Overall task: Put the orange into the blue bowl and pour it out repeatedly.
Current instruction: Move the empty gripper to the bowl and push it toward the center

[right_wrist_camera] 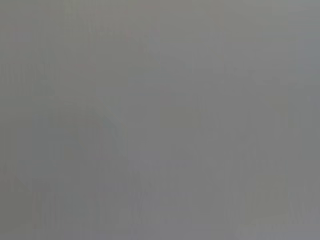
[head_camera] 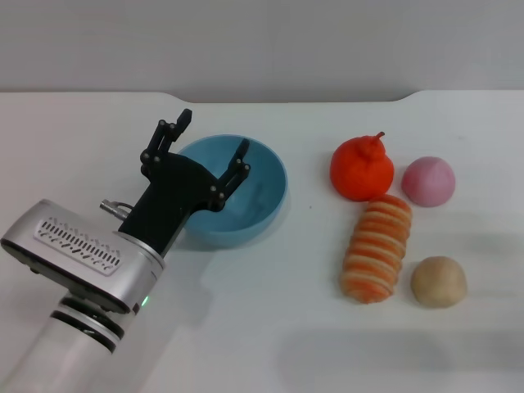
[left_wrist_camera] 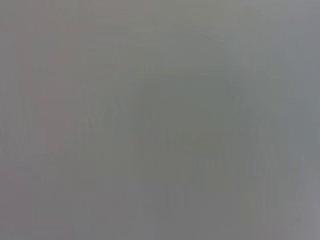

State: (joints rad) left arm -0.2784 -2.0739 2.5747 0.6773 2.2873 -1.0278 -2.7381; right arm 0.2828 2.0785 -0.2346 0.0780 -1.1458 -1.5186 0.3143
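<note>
In the head view the light blue bowl [head_camera: 246, 196] stands upright and empty on the white table. My left gripper [head_camera: 214, 135] is open, hovering well above the table over the bowl's left side. The orange [head_camera: 361, 169], bright red-orange with a small stem, lies on the table to the right of the bowl, apart from it. My right gripper is not in view. Both wrist views show only plain grey.
Right of the orange lies a pink ball [head_camera: 427, 181]. In front of the orange lies an orange-and-cream striped bread roll [head_camera: 377, 248], with a tan ball [head_camera: 438, 282] to its right. The table's far edge [head_camera: 262, 97] runs behind the bowl.
</note>
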